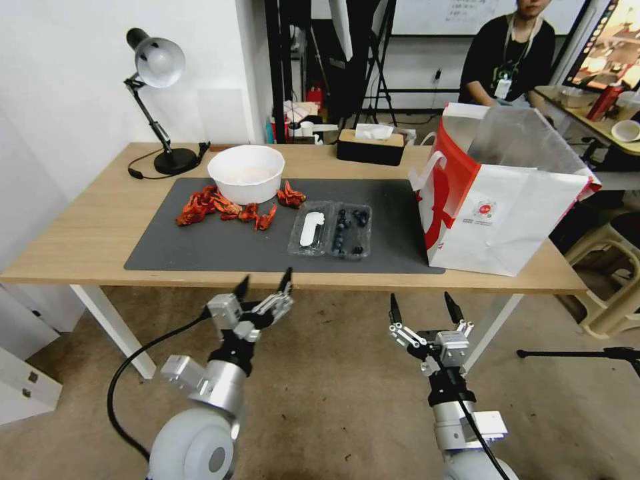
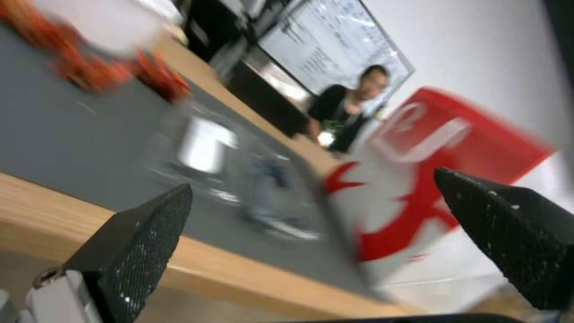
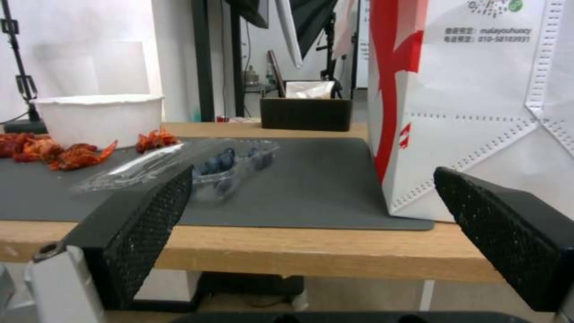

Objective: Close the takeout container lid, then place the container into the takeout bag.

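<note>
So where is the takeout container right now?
In the head view the takeout container lies open on the grey mat, between the white bowl and the takeout bag.

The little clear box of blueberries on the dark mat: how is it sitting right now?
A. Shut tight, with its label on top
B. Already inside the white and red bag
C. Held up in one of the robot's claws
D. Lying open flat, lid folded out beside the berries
D: the takeout container lies open on the mat, its lid spread flat beside the berry half, apart from the takeout bag and from both open grippers, left gripper and right gripper, short of the table.
</note>
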